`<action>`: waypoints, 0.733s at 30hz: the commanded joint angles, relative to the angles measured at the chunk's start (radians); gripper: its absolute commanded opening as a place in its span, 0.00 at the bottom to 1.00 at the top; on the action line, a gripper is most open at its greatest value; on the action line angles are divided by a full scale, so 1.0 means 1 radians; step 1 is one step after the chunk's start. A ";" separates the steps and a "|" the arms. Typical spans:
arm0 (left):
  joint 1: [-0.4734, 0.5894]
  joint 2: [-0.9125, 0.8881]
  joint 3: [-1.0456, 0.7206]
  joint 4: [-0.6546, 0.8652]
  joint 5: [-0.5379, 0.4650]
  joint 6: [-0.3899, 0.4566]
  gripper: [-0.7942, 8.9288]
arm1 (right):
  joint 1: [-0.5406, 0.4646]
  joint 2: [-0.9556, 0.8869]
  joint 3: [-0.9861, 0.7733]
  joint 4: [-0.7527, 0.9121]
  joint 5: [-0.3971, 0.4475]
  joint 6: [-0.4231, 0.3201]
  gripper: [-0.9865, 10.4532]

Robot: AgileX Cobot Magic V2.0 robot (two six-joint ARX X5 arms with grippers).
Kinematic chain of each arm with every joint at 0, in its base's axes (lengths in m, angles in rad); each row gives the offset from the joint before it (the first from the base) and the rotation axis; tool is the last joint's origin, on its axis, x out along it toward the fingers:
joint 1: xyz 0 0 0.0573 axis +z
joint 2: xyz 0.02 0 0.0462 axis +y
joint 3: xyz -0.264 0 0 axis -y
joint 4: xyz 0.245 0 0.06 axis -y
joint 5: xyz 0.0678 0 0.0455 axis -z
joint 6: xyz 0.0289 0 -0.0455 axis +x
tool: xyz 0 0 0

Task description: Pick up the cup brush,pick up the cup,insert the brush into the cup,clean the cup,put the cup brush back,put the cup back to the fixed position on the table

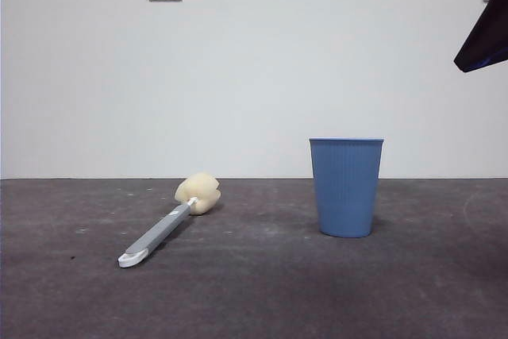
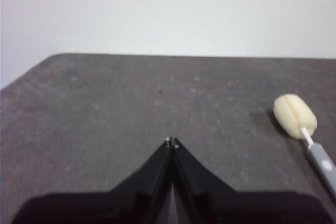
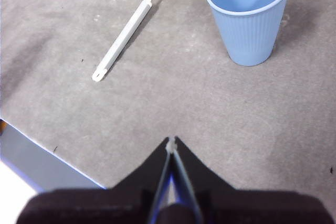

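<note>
Since nothing is picked up yet, the brush (image 1: 169,224) lies flat on the counter (image 1: 254,291), sponge head toward the wall at about one o'clock and white handle tip toward the near edge, so the bare handle is free for a grasp. At three o'clock from it, well apart, the cup (image 1: 346,186) stands upright with its mouth open, ready to be lifted by its ribbed side. Both hands hang clear of the counter, clenched and empty: the left hand (image 2: 171,141) near the sponge, the right hand (image 3: 171,141) facing the cup.
</note>
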 commanded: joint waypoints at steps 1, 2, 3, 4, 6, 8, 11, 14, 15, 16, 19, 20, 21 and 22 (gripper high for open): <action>0.004 -0.028 -0.020 -0.047 0.003 -0.007 0.08 | 0.001 -0.001 0.004 0.006 0.003 0.006 0.09; 0.004 -0.037 -0.020 -0.069 0.003 -0.008 0.08 | 0.001 -0.001 0.004 0.006 0.003 0.006 0.09; 0.004 -0.048 -0.020 -0.092 0.003 -0.008 0.08 | 0.001 -0.001 0.004 0.006 0.003 0.006 0.09; 0.004 -0.056 -0.020 -0.115 0.003 -0.008 0.08 | 0.001 -0.001 0.004 0.006 0.003 0.006 0.09; 0.004 -0.061 -0.020 -0.147 0.004 -0.007 0.08 | 0.001 -0.001 0.004 0.006 0.003 0.006 0.09; 0.003 -0.061 -0.020 -0.163 0.023 -0.011 0.08 | 0.001 -0.001 0.004 0.006 0.003 0.006 0.09; 0.003 -0.061 -0.020 -0.158 0.031 -0.010 0.08 | 0.001 -0.001 0.004 0.006 0.003 0.006 0.09; 0.003 -0.061 -0.020 -0.158 0.031 -0.010 0.08 | 0.001 -0.001 0.004 0.006 0.003 0.006 0.09; 0.003 -0.061 -0.020 -0.158 0.031 -0.010 0.08 | 0.001 -0.001 0.004 0.006 0.003 0.006 0.09; 0.003 -0.061 -0.020 -0.158 0.031 -0.010 0.08 | 0.001 -0.001 0.004 0.006 0.003 0.006 0.09; 0.003 -0.061 -0.020 -0.158 0.031 -0.010 0.08 | 0.001 -0.001 0.004 0.006 0.003 0.006 0.09; 0.003 -0.061 -0.020 -0.158 0.031 -0.010 0.08 | 0.001 -0.001 0.004 0.006 0.003 0.006 0.09; 0.003 -0.061 -0.020 -0.158 0.031 -0.010 0.08 | 0.001 -0.001 0.004 0.006 0.003 0.006 0.09; 0.003 -0.061 -0.020 -0.158 0.031 -0.010 0.08 | 0.001 -0.001 0.004 0.006 0.003 0.006 0.09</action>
